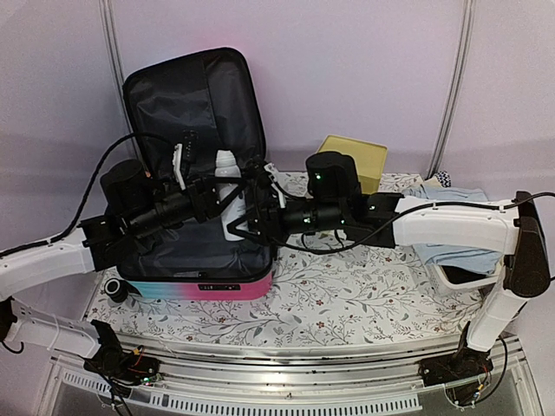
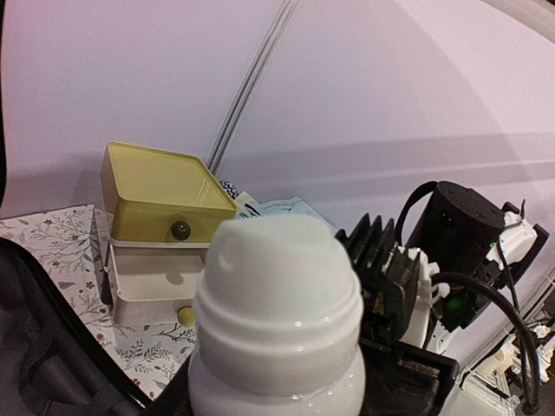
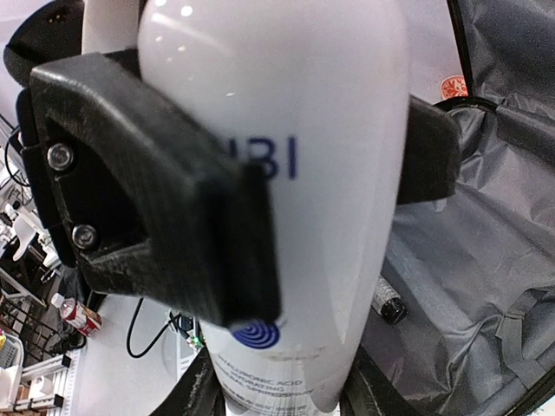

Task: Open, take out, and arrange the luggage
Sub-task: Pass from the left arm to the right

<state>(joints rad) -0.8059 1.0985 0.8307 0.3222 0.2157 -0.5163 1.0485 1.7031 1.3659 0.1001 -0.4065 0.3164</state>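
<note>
White arms [image 1: 451,224], black motors [image 1: 340,169], seemingly green lights [image 1: 318,177]

The right gripper [image 3: 329,191] is closed on a white bottle [image 3: 286,95] with blue print; its black fingers [image 3: 173,208] press on both sides of the body. Behind it, at the right, is the dark fabric lining of the luggage [image 3: 486,260], and a small tube [image 3: 388,299] lies in it.

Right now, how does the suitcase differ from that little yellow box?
The luggage lies open, lid raised, showing black lining; the yellow-topped box has its lower drawer open. The luggage is far larger and turquoise-to-pink; the box is yellow over white. Both sit on the floral tablecloth.
</note>
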